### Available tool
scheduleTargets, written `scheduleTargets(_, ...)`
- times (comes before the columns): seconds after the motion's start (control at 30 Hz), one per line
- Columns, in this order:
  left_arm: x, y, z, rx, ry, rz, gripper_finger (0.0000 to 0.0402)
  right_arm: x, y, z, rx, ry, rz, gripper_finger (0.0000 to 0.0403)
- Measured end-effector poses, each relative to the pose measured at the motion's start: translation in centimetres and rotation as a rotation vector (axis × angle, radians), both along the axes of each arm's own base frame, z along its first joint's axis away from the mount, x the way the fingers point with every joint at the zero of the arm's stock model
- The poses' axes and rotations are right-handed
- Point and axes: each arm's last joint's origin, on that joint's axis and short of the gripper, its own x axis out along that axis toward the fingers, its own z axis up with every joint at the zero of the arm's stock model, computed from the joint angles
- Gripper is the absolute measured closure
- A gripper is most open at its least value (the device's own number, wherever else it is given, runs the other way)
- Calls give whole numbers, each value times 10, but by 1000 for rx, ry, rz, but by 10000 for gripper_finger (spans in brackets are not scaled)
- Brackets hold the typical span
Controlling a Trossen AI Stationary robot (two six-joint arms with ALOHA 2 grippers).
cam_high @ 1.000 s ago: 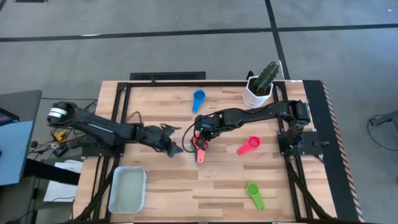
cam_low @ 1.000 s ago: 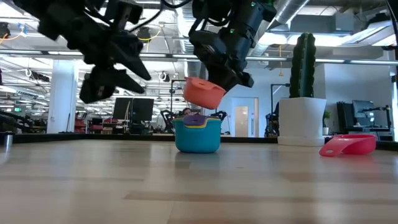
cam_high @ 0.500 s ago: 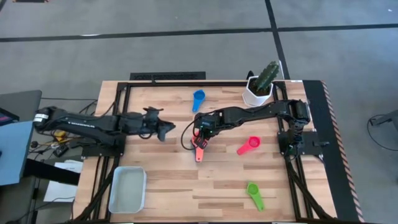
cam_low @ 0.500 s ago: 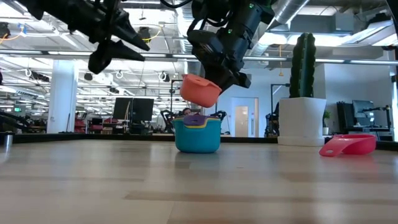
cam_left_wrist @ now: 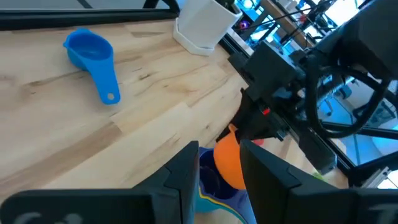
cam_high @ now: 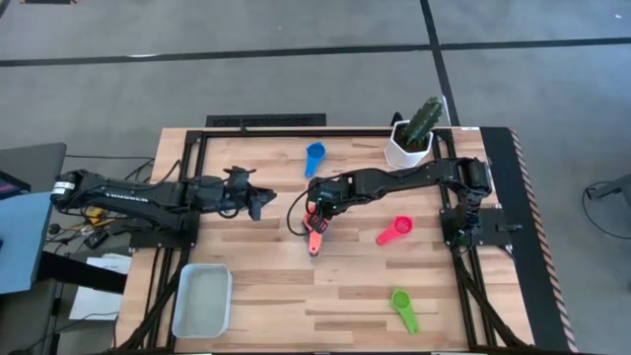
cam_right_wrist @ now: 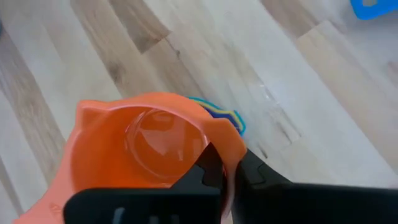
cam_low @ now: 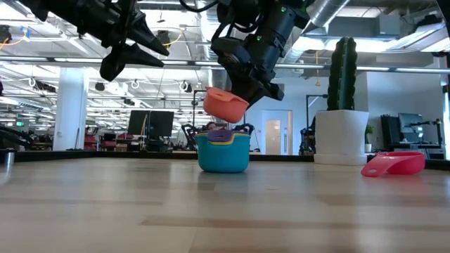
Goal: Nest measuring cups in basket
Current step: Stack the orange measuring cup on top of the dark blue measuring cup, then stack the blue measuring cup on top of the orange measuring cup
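Red-orange cup pinched in right claw above teal cup

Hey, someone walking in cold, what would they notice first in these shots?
Probably the red-orange plastic measuring cup gripped by the right gripper at mid-table, hanging tilted just above a teal plastic cup with smaller cups stacked inside. Next, the tall green cactus in its white faceted pot at the far right edge, and the pale rectangular plastic basket at the near left corner.

- High view: straight down over table
- Low view: tabletop level, facing room
- Wrist views: close behind each claw; both share red-orange cup
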Motion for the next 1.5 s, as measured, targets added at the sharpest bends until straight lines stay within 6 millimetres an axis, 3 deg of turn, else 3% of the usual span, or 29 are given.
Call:
scheduleTargets(0.13,0,0,0,3,2,13,297,0,1,0,17,3,11,386)
scheduleTargets(0.4,0,0,-1,2,7,16,297,15,4,-25,61,69,39,388)
scheduleTargets(1.0,-1,0,-1,6,14,20,297,15,10,-16,18,129,101,362)
scheduleTargets(1.17,-1,1,-1,6,14,22,297,15,10,-16,24,129,92,327)
scheduleTargets(1.5,-1,1,-1,1,11,26,297,14,10,-16,48,139,51,218)
